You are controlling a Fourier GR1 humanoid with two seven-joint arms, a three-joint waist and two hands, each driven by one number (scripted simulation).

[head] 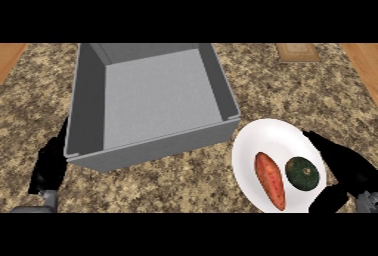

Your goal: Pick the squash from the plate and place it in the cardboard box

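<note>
Right hand (353,165) is sitting at the right rim of the white plate (269,135), fingers (328,145) spread and uncurled with the thumb lower down. It is open and holding nothing.

The squash (302,173), dark green, is lying on the plate just left of those fingers, in the space the fingers and thumb are opening toward. It is very near, but I can't tell if anything is touching it yet. It is almost round, a bit longer along the near-far line, so there is no real long axis to line up with.

An orange-red long vegetable (270,180) is lying further left of the fingers, just beside the squash. Its long axis is running near-far, slightly tilted. It is not the target, but it is crowding the squash's far side from the hand.

Left hand (49,165) is resting at the left edge of the view, fingers straight, open, along the outer left wall of the grey box (155,147). It is well apart from the squash.

The box, open-topped and showing nothing inside, is standing on the speckled surface (295,90), left of and beyond the right fingers, its near right corner just beside the plate rim.

Judgement: this is the pre-grasp stage and the squash is not yet lifted. The right hand is clearly the nearer one. The coming move is closing round the squash from its right side without dragging in the orange vegetable, then lifting and carrying left and away over the box wall.
</note>
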